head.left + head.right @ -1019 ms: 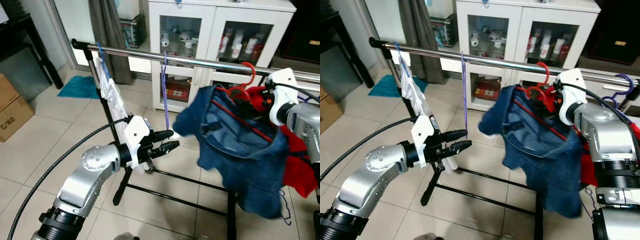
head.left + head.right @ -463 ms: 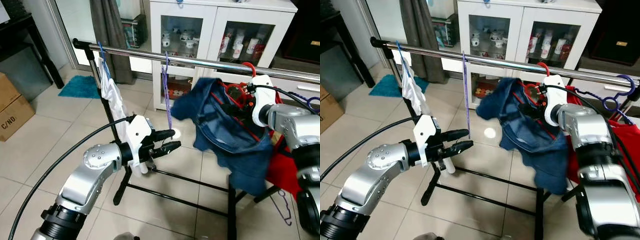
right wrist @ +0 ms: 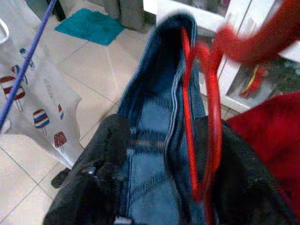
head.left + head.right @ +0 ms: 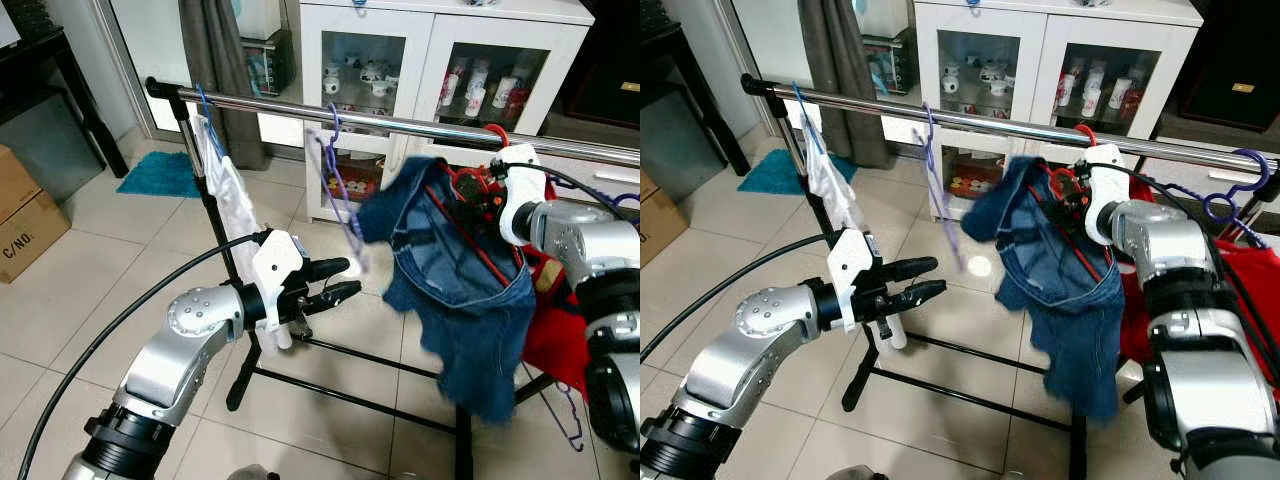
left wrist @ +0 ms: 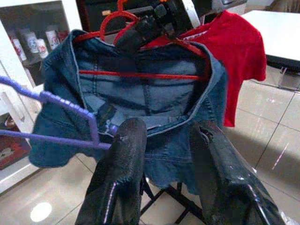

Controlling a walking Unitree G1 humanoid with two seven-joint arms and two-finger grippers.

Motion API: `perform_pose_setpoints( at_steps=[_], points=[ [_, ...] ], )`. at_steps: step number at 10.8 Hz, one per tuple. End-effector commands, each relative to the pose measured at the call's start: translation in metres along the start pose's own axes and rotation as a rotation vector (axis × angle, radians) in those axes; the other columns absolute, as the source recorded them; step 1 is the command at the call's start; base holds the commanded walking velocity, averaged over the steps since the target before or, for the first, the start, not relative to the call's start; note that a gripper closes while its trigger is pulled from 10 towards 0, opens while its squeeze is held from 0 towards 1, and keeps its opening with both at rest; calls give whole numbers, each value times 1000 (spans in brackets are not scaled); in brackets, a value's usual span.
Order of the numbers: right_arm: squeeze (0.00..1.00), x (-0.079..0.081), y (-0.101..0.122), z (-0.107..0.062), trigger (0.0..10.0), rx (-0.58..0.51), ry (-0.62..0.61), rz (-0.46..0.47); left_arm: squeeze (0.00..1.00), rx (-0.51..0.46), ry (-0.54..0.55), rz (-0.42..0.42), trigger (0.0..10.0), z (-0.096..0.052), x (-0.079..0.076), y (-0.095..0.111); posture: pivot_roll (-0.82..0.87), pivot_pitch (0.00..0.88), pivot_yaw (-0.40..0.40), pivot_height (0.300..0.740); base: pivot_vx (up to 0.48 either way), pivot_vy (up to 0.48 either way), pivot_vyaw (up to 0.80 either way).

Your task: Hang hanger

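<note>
Cardboard box (image 4: pixel 25 215): seen at the far left on the tiled floor (image 4: pixel 90 290).
Teal mat (image 4: pixel 160 175): laid on the floor behind the rack's left post.
Rail (image 4: pixel 400 123): a shiny metal bar of a black clothes rack, run across the scene from left to right.
White cloth (image 4: pixel 228 200): hung at the left end of the rail, printed with small coloured figures.
Left gripper (image 4: pixel 335 280): held out below the rail, between the white cloth and the jacket; the jaws are parted a little and nothing is held in them.
Purple hanger (image 4: pixel 340 195): hooked over the rail, bare, tilted and blurred, just left of the jacket.
Cabinet (image 4: pixel 440 70): white, with glass doors, set behind the rail; small cups and jars are seen inside.
Denim jacket (image 4: pixel 460 290): carried on the red hanger, draped down below the rail to the right of the middle.
Red hanger (image 4: pixel 480 185): its hook is just at the rail; whether it rests on the rail cannot be told.
Right gripper (image 4: pixel 1072 192): raised close under the rail; the jaws are parted at the red hanger's neck inside the jacket collar.
Red garment (image 4: pixel 560 330): hung at the right, partly behind the jacket.
</note>
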State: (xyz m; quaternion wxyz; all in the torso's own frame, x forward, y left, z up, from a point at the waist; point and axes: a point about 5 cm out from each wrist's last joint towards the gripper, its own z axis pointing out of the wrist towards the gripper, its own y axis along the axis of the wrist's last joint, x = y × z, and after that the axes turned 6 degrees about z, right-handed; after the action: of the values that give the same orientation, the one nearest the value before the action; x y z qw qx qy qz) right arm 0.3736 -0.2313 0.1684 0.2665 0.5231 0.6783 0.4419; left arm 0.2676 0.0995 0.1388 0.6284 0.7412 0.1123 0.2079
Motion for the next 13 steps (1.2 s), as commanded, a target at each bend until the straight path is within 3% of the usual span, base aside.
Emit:
perform_pose_setpoints(
  at_steps=[1, 13],
  points=[
    [0, -1, 4, -1, 0, -12, 11, -4, 0, -8, -8, 30, 10000, 2, 2, 4, -90, 0, 31, 740, 0, 0, 0],
    [0, -5, -1, -4, 0, -8, 40, 29, 0, -3, -31, 51, 10000, 5, 4, 4, -101, 0, 55, 740, 0, 0, 0]
  ],
)
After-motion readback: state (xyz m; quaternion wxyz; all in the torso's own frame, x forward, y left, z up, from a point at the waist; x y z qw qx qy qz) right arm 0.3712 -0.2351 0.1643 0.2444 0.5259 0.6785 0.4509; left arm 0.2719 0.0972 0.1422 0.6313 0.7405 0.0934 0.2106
